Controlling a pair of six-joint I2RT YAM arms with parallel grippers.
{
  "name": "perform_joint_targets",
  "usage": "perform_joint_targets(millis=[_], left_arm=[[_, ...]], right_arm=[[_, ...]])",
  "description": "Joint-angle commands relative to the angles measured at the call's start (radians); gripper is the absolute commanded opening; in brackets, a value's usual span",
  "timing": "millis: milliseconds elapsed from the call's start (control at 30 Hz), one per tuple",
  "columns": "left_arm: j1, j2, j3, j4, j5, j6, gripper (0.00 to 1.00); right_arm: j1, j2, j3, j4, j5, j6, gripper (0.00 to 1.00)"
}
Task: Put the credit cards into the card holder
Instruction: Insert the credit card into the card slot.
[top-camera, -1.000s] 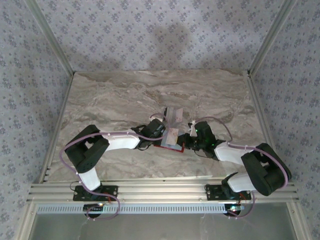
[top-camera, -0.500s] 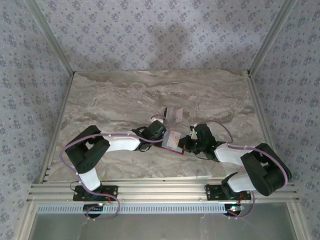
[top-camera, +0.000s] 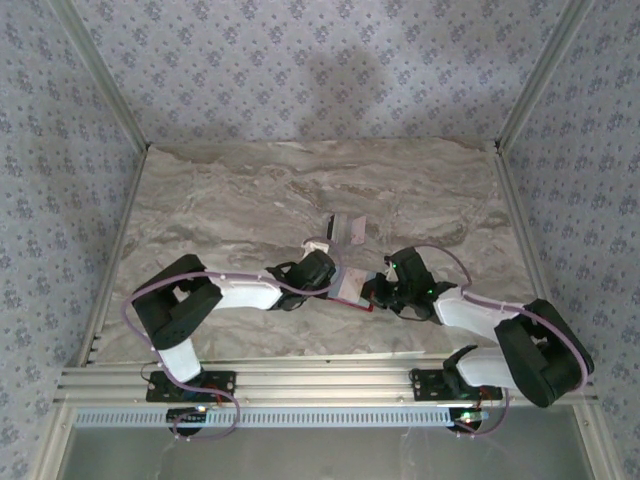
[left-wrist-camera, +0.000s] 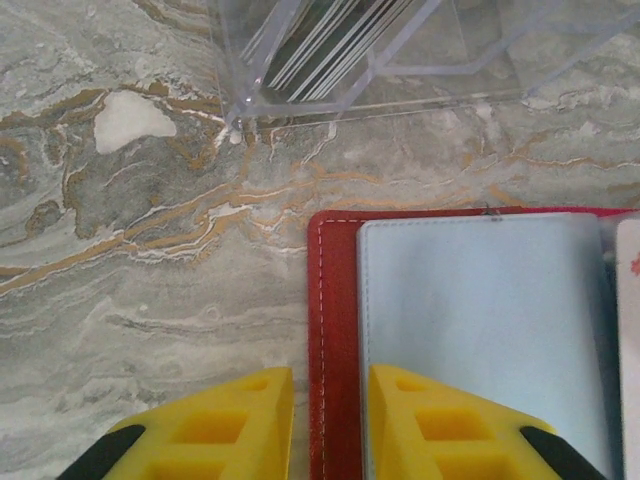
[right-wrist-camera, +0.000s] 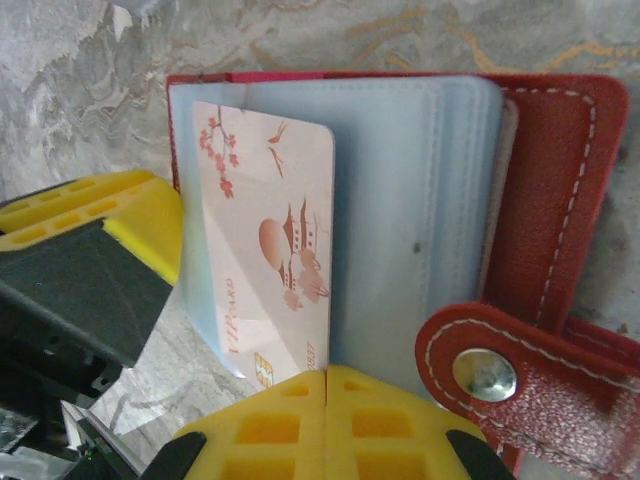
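The red card holder (top-camera: 365, 304) lies open on the marble, its pale blue pockets (left-wrist-camera: 480, 330) facing up. A pinkish credit card (right-wrist-camera: 265, 270) with a pagoda print lies slanted over the left pocket; whether it is inside the sleeve I cannot tell. My right gripper (right-wrist-camera: 328, 372) is shut, its tips against the card's near short edge. My left gripper (left-wrist-camera: 330, 372) is open and straddles the holder's left red edge (left-wrist-camera: 335, 330): one finger over the marble, the other over the blue pocket. From above, the two grippers (top-camera: 338, 283) (top-camera: 372, 292) meet over the holder.
A clear plastic stand (top-camera: 347, 228) holding more cards (left-wrist-camera: 330, 40) on edge sits just beyond the holder. The holder's snap tab (right-wrist-camera: 485, 375) sticks out beside my right fingers. Bare marble table (top-camera: 220, 200) spreads to the left and far side, with patterned walls around it.
Both grippers have shifted slightly to the right and toward the near edge. The pink card has dropped from a raised tilt to lie lower over the holder.
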Motion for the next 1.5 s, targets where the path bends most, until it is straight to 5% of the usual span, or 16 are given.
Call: perform_joint_targets(millis=[0, 1467], left_arm=[[-0.014, 0.011, -0.054, -0.099, 0.014, -0.015, 0.26], [-0.038, 0.016, -0.082, -0.069, -0.045, 0.024, 0.27]], right_arm=[[-0.004, -0.013, 0.042, -0.112, 0.012, -0.023, 0.0], [-0.072, 0.098, 0.236, -0.398, -0.195, -0.167, 0.0]])
